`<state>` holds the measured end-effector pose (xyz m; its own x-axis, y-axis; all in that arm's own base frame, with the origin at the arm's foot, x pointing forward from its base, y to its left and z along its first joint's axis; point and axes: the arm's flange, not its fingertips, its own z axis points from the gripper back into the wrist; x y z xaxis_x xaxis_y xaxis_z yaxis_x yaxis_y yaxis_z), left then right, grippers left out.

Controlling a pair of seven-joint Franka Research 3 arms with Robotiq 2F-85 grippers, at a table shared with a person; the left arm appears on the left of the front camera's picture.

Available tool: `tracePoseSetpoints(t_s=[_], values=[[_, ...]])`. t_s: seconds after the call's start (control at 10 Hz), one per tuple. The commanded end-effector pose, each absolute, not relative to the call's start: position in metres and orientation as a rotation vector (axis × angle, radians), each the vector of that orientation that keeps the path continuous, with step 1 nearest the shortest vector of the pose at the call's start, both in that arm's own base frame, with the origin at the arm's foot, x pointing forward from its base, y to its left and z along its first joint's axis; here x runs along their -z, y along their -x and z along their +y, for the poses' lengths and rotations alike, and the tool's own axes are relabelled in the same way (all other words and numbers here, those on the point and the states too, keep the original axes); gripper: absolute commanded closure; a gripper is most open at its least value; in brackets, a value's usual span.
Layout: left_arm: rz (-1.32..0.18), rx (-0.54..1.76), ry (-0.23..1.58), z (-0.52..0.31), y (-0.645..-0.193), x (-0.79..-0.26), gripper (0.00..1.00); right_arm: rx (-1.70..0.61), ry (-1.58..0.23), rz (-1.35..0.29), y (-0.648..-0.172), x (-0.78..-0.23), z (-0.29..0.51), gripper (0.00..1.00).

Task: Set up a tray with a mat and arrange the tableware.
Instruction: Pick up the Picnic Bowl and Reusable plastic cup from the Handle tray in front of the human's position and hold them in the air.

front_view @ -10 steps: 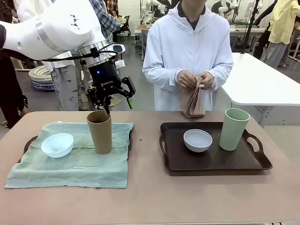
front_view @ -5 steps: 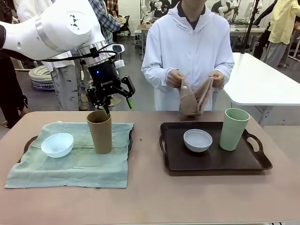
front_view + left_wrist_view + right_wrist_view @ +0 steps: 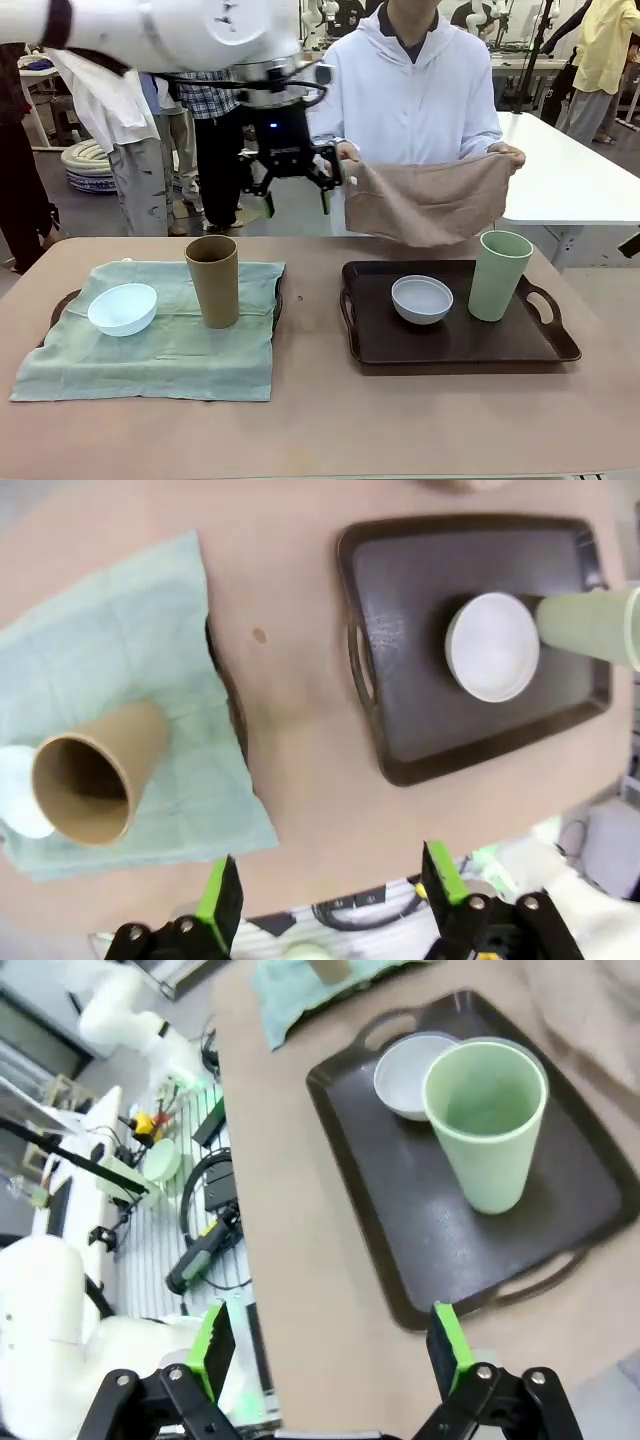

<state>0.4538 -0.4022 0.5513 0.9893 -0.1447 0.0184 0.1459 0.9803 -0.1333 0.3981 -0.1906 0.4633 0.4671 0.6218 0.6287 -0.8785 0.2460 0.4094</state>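
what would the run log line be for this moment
left end effector open, mid-air | right end effector open | person holds brown mat spread beyond dark tray | brown tumbler on green mat

No text or label can be read.
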Motion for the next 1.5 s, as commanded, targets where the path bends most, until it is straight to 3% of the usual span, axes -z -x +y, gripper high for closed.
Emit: tracePoseSetpoints(t_s=[0.0, 0.3, 0.4, 0.5, 1.0, 1.4], values=[[0.038, 0.14, 0.042, -0.434, -0.497, -0.528, 0.05, -1.2, -0.815, -0.492, -0.415, -0.451, -0.204, 0.0], [0.078, 0.178, 0.027, -0.46, -0.511, -0.49, 0.05, -1.281, -0.86, -0.554, -0.424, -0.437, -0.204, 0.0], [0.022, 0.194, 0.041, -0.465, -0.512, -0.487, 0.05, -1.262, -0.867, -0.572, -0.425, -0.435, -0.202, 0.0], [0.077, 0.166, 0.042, -0.449, -0.5, -0.476, 0.05, -1.261, -0.82, -0.528, -0.418, -0.438, -0.201, 0.0], [0.077, 0.166, 0.042, -0.449, -0.5, -0.476, 0.05, -1.261, -0.82, -0.528, -0.418, -0.438, -0.201, 0.0], [-0.04, 0.134, 0.097, -0.43, -0.509, -0.47, 0.05, -1.249, -0.896, -0.656, -0.44, -0.412, -0.207, 0.0]])
